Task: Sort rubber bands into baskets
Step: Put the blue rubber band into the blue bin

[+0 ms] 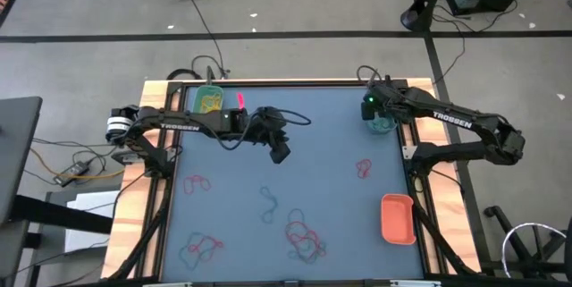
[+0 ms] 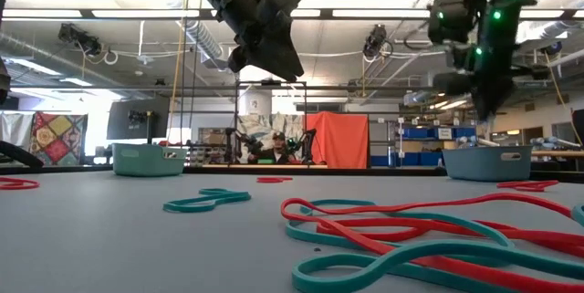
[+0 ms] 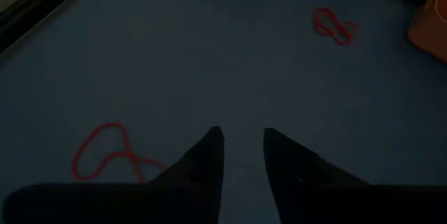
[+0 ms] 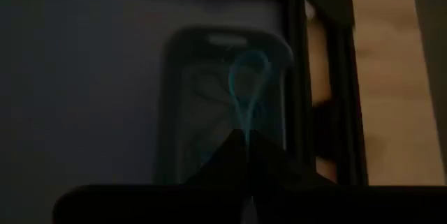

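Three baskets sat on the bench: green basket far left, teal basket far right, orange basket near right. Right gripper pinched a teal band above the teal basket; left gripper hung slightly parted, empty, over scattered bands.

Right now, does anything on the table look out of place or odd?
Nothing looks damaged. The right gripper is shut on a teal rubber band over the teal basket. The left gripper is open above the mat. One small pink item lies beside the green basket; I cannot tell what it is.
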